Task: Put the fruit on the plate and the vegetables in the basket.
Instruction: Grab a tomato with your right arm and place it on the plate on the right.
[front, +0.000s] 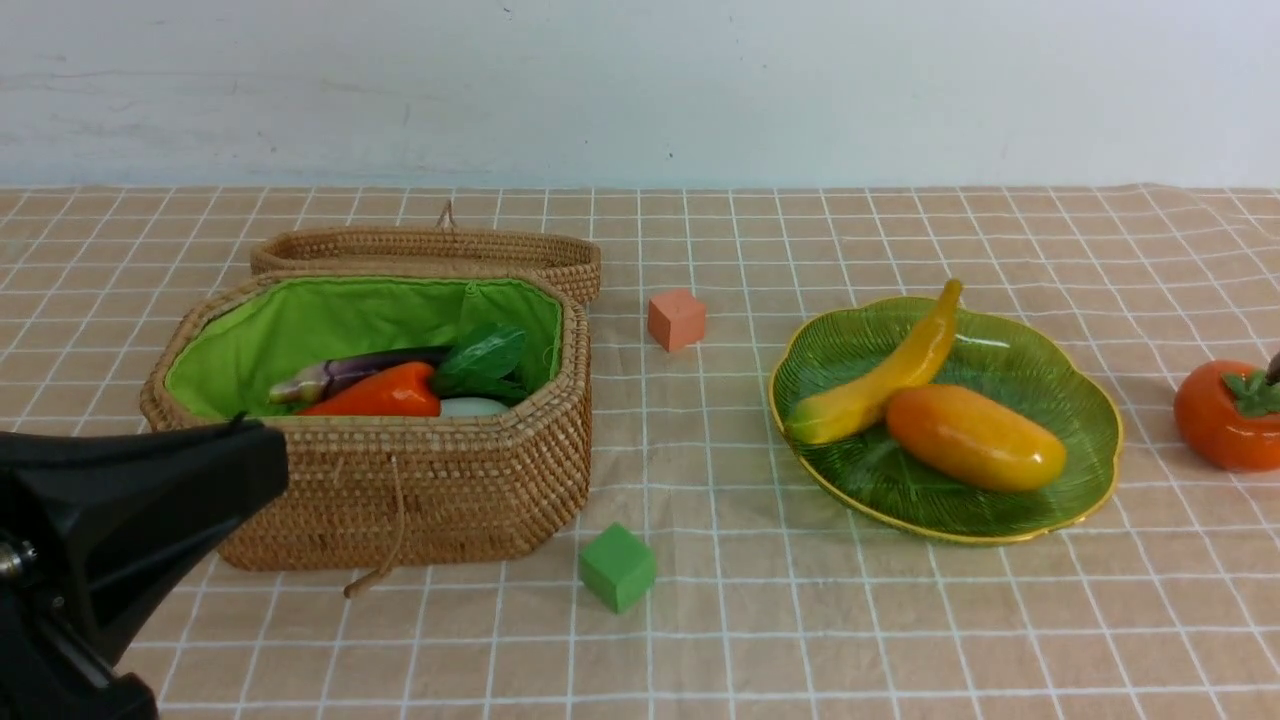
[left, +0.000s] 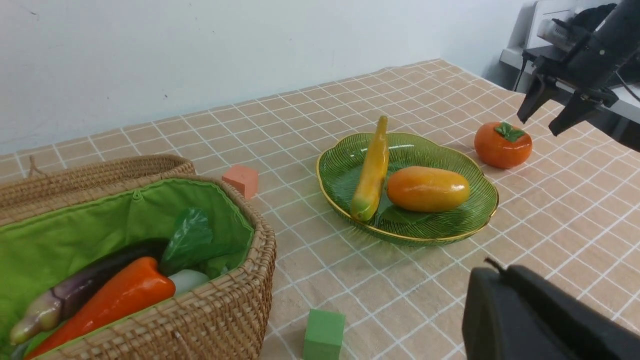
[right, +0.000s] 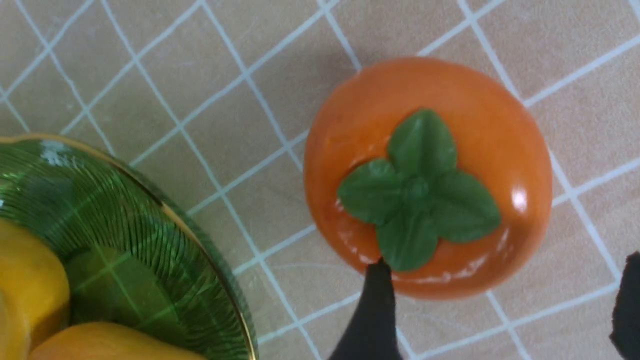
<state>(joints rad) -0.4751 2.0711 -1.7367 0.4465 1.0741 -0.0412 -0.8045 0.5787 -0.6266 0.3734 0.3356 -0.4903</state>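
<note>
The yellow banana (front: 885, 378) and the orange-yellow mango (front: 975, 437) lie on the green glass plate (front: 1090, 400). The round orange persimmon (front: 1222, 415) stands on the cloth just right of the plate. My right gripper (right: 505, 280) is open and hovers just above the persimmon (right: 427, 175), with one fingertip (right: 377, 280) over its edge; it also shows in the left wrist view (left: 537, 126). The open wicker basket (front: 400, 490) holds the purple eggplant (front: 350, 372), the red pepper and the white radish (front: 472, 407). The gourd does not show. My left gripper (front: 270, 465) is shut and empty in front of the basket.
A small orange cube (front: 676, 319) sits between the basket and the plate, towards the wall. A small green cube (front: 617, 566) lies in front of the basket's right corner. The basket's lid (front: 430, 248) lies open behind it. A checked cloth covers the table.
</note>
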